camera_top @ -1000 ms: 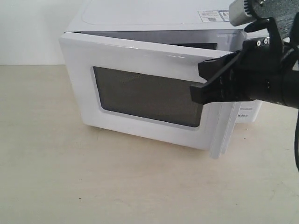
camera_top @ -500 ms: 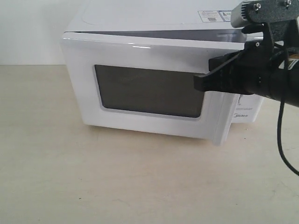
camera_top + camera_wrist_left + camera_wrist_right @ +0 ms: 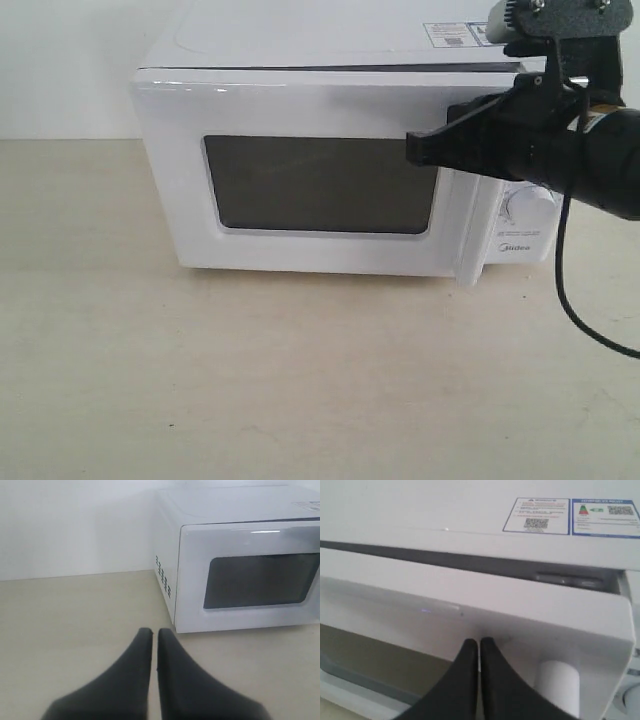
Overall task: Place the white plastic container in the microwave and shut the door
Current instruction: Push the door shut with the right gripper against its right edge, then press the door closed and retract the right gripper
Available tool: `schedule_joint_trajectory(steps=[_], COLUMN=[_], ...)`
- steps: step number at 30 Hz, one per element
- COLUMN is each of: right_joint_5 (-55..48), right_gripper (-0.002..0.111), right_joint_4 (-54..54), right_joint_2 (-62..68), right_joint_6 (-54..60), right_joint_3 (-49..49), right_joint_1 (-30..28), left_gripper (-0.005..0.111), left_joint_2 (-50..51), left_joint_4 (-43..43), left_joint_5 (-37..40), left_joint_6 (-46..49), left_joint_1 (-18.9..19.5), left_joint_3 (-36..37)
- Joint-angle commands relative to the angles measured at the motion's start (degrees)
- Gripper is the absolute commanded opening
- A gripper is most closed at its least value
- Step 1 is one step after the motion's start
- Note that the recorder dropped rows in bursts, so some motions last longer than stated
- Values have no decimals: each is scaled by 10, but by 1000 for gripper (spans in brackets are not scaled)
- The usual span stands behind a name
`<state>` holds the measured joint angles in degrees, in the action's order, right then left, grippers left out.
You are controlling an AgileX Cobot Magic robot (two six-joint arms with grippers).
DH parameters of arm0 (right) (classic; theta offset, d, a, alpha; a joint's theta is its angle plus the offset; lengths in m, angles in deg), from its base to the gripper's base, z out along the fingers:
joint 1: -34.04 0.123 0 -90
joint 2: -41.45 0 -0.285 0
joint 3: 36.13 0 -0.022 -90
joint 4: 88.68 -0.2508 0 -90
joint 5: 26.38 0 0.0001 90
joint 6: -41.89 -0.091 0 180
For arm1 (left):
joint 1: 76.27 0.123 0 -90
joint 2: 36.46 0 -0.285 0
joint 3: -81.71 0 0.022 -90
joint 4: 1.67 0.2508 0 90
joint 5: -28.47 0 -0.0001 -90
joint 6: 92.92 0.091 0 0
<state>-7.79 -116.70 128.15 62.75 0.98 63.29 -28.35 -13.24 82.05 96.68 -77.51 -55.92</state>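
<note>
White plastic is catching the light all over the Midea microwave [image 3: 300, 35], which is sitting on a pale beige table [image 3: 300, 390] in front of a white wall [image 3: 60, 60]. Its door [image 3: 300, 110] is lying almost flush with the body. In the right wrist view only a thin dark slit [image 3: 470, 562] is showing along the door's top edge.

The right gripper [image 3: 418, 150] is reaching in from the right side with its black fingers pressed together and nothing between them. The tips are touching the door's upper face, just beside the vertical bar handle [image 3: 470, 245]. The bulky black arm behind it is blocking the upper part of the control panel, so only one round knob [image 3: 525, 203] is peeking out below it. A black cable [image 3: 558, 290] is hanging down from the arm in front of the microwave's right end. Two printed labels [image 3: 536, 516] are lying on the microwave's top, near its right edge.

The dark window [image 3: 320, 185] is giving away nothing of the inside, so I cannot tell where the white plastic container is.

The left gripper [image 3: 151, 632] is hovering over bare table with its fingers likewise closed on nothing. It is well apart from the microwave and facing the corner where the vent slots [image 3: 164, 576] are running down the side wall.
</note>
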Motion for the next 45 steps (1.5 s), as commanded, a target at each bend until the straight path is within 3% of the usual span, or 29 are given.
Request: schedule_joint_trajectory(steps=[1,11,15,25,32,45], right_joint_5=[8,-25,-116,-155,-320,-330], right_gripper=[0,0,0,0,0,0], right_joint_4=[-2,-6,-6,3,1,1], right_joint_2=[26,49,30,-140,-248,-291], right_joint_6=[3,9,27,29,17,17], right_joint_3=[-39,-70,-68,41,61,61], right_joint_1=[-3,-19,-19,44,46,46], left_gripper=[4,4,4,4,4,4], left_joint_2=[-3,-3,-3,-3,-3,-3], left_joint_4=[5,4,2,2,2,2], left_joint_5=[15,49,49,48,48,46], left_joint_6=[-4,-4,-4,-2,-2,-2], left_joint_1=[0,0,0,0,0,0], left_joint_3=[3,3,3,3,3,3])
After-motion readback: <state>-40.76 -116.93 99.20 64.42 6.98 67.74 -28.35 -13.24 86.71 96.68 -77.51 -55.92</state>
